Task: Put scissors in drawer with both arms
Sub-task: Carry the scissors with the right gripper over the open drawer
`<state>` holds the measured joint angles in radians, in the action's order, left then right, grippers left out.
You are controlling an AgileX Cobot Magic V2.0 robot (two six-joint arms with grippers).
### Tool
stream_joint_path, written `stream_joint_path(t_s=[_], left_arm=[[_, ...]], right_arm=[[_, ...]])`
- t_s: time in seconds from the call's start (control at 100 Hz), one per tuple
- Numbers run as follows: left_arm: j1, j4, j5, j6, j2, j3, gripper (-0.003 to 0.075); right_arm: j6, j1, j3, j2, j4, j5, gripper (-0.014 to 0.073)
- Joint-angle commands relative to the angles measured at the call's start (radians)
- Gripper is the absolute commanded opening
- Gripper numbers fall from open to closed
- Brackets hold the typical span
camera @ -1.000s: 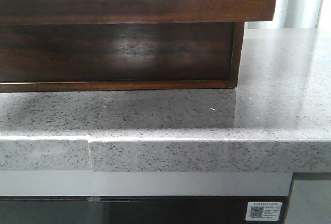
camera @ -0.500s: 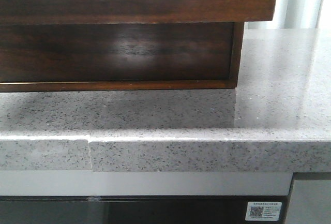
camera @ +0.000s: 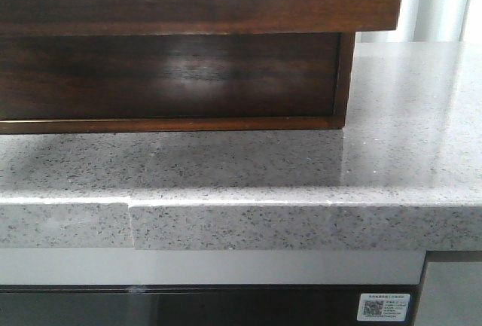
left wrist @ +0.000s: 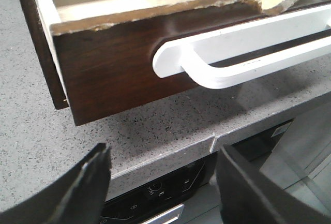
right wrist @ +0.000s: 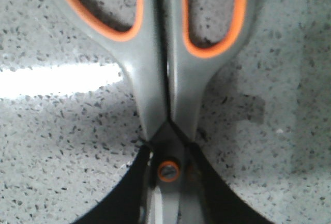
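Speckled counter (camera: 422,115) bears drawer (left wrist: 114,63); left gripper (left wrist: 160,188) agape, right gripper (right wrist: 168,193) clamping scissors (right wrist: 160,79).

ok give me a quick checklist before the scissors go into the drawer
1. Scissors held by right gripper: ok, its jaws sit at the pivot screw, blades closed.
2. Drawer open: ok, the left wrist view looks into it over the front edge.
3. Space inside the drawer: cannot tell, only a strip of the interior shows.
4. Left gripper free: ok, jaws open, holding nothing, short of the white handle.
5. Scissors clear of the countertop: cannot tell.
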<state>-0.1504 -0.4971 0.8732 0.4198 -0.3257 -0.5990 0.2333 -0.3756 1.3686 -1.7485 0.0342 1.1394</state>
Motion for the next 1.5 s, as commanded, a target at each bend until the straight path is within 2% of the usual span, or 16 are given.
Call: stream_joint_path(t_s=[0.0, 0.21, 0.37, 0.56, 0.73, 0.96, 1.1, 1.27, 1.38, 1.49], left_arm=[[-0.008, -0.024, -0.067, 0.000, -0.011, -0.034, 0.0405], [-0.008, -0.024, -0.067, 0.000, -0.011, -0.034, 0.0405], [-0.008, -0.024, -0.067, 0.000, -0.011, -0.034, 0.0405], [-0.008, -0.024, -0.068, 0.000, -0.011, -0.034, 0.0405], [-0.008, -0.024, -0.075, 0.000, -0.011, -0.034, 0.0405], [-0.008, -0.024, -0.084, 0.000, -0.011, -0.034, 0.0405], [-0.008, -0.024, -0.084, 0.000, -0.011, -0.034, 0.0405], [-0.008, -0.024, -0.084, 0.000, -0.011, -0.034, 0.0405], [-0.008, -0.021, -0.084, 0.000, -0.011, -0.034, 0.0405], [-0.008, -0.019, -0.084, 0.000, -0.011, -0.034, 0.0398]], right_arm=[[0.015, -0.003, 0.038, 0.075, 0.001, -0.002, -0.0026], [0.024, 0.043, 0.103, 0.190, 0.001, -0.004, -0.0026], [0.037, 0.129, 0.217, 0.302, 0.001, -0.004, -0.0026], [0.077, 0.308, 0.387, 0.406, 0.003, -0.039, -0.0025], [0.162, 0.526, 0.467, 0.444, 0.020, -0.122, -0.0025], [0.350, 0.824, 0.474, 0.427, 0.034, -0.188, -0.0025], [0.476, 0.963, 0.474, 0.381, 0.028, -0.196, -0.0025], [0.502, 1.053, 0.474, 0.291, -0.070, -0.169, -0.0025], [0.502, 1.081, 0.474, 0.233, -0.164, -0.124, -0.0025], [0.545, 1.097, 0.474, 0.195, -0.189, -0.079, -0.0025]])
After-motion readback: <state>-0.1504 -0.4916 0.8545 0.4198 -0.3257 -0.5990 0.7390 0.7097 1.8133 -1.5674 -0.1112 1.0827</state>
